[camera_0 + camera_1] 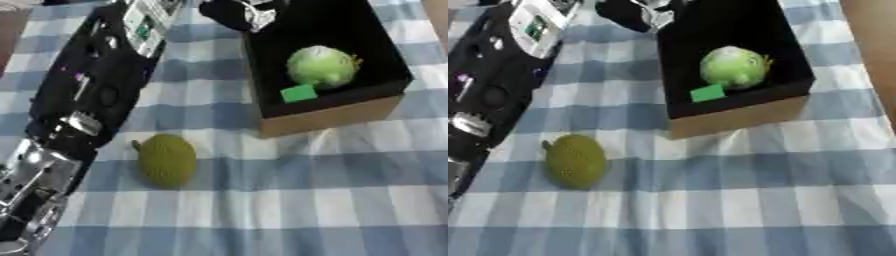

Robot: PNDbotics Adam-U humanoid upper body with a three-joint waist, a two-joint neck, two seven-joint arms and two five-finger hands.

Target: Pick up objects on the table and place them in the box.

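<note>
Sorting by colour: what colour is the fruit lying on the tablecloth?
Olive green, clearest in the left eye view: the fruit.

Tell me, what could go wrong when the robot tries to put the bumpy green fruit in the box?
The bumpy green fruit is oval and lies on its side on the checked cloth, so it might roll when touched. The box already holds a green ball-shaped thing and a small green block, so the fruit could land on them.

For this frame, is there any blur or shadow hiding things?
Left eye view: soft all over, the olive fruit has fuzzy edges. Right eye view: equally soft, the box interior is dark, yet the green ball and green square stand out.
</note>
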